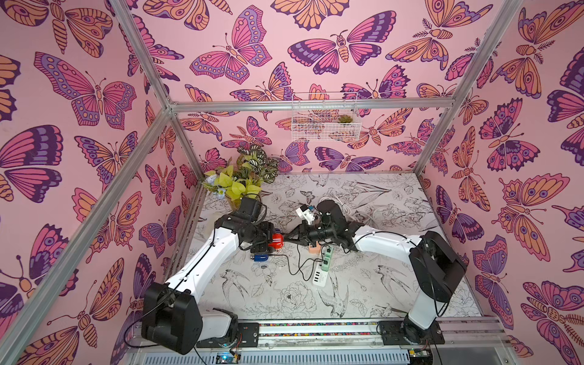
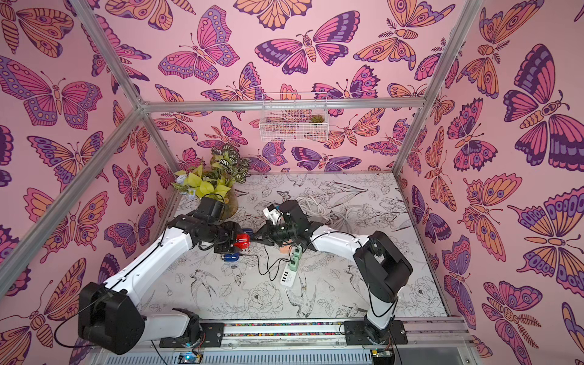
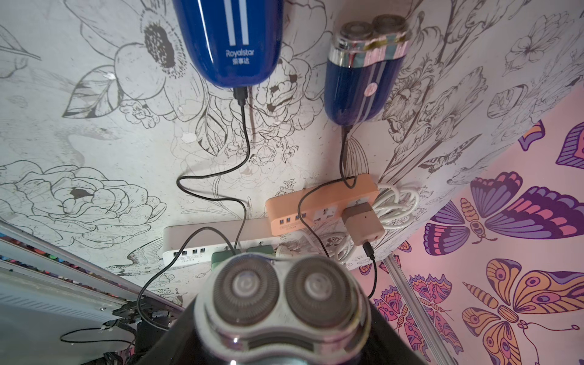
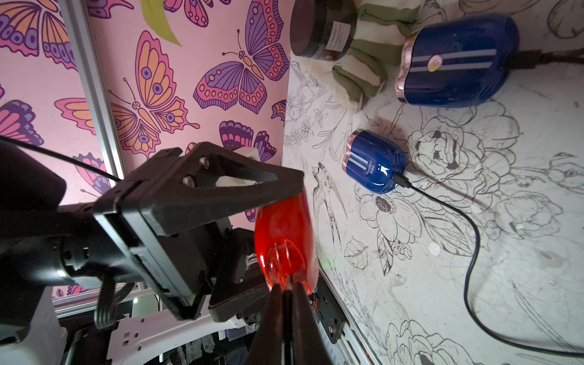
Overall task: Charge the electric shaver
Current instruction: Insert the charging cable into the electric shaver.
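My left gripper (image 1: 274, 243) is shut on a red electric shaver (image 1: 277, 242) and holds it above the table. The left wrist view shows the shaver's two round cutting heads (image 3: 281, 294) between the dark fingers. In the right wrist view, the shaver's red body (image 4: 284, 240) has its lower end against my right gripper (image 4: 287, 289). That gripper is shut on the thin plug of a black charging cable (image 1: 299, 264). The cable loops down to a green adapter (image 1: 327, 256) on the white power strip (image 1: 319, 275). In both top views the two grippers meet tip to tip.
Two blue shavers (image 3: 227, 41) (image 3: 357, 76) lie on the floral table with cables plugged in. A peach power strip (image 3: 319, 205) carries an adapter, and a coiled white cord (image 3: 395, 205) lies beside it. A potted plant (image 1: 243, 177) stands at the back left. A wire basket (image 1: 325, 117) hangs on the wall.
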Robot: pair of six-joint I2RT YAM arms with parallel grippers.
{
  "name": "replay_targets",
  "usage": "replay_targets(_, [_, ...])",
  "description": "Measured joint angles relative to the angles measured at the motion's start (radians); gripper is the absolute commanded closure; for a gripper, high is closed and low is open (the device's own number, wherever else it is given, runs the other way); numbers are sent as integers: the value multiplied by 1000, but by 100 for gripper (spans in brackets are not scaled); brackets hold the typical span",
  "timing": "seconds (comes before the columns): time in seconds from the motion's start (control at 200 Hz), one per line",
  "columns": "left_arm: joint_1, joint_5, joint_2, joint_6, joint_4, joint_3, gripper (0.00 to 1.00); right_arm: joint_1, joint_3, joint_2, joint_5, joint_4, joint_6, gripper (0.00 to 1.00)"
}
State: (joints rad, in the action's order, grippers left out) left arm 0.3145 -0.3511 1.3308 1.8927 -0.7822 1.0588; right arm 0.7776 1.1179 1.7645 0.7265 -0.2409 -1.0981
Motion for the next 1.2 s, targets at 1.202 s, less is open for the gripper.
replay_targets(1.202, [6,-7,29,-11,3,33,100,-12,35,6,-7,55,53,100])
